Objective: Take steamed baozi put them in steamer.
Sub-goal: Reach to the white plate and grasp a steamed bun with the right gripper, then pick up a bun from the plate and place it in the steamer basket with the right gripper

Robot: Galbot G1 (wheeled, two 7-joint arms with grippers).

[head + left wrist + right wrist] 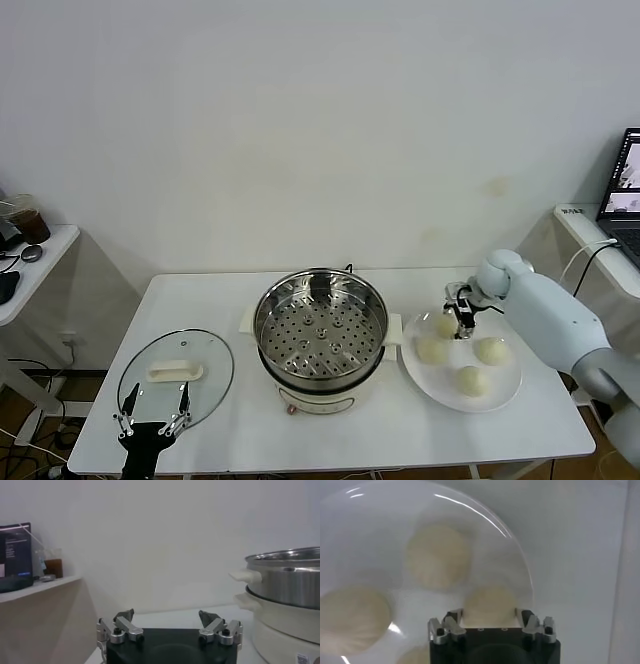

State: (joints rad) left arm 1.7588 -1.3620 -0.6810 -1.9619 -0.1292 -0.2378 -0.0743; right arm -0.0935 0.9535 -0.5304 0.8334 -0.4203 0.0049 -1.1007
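While the left tool (pixel 152 421) waits with its fingers spread apart over the near left part of the tabletop (pixel 240 435), beside the glass lid (pixel 176 373), the right tool (pixel 461 318) reaches down over the white plate (pixel 508 389). Its fingers stand apart on either side of the rear-left baozi (pixel 489 603), not yet closed on it. Three other baozi (pixel 491 350) lie on the same plate. Left of the plate stands the steamer (pixel 321 326), its perforated tray bare.
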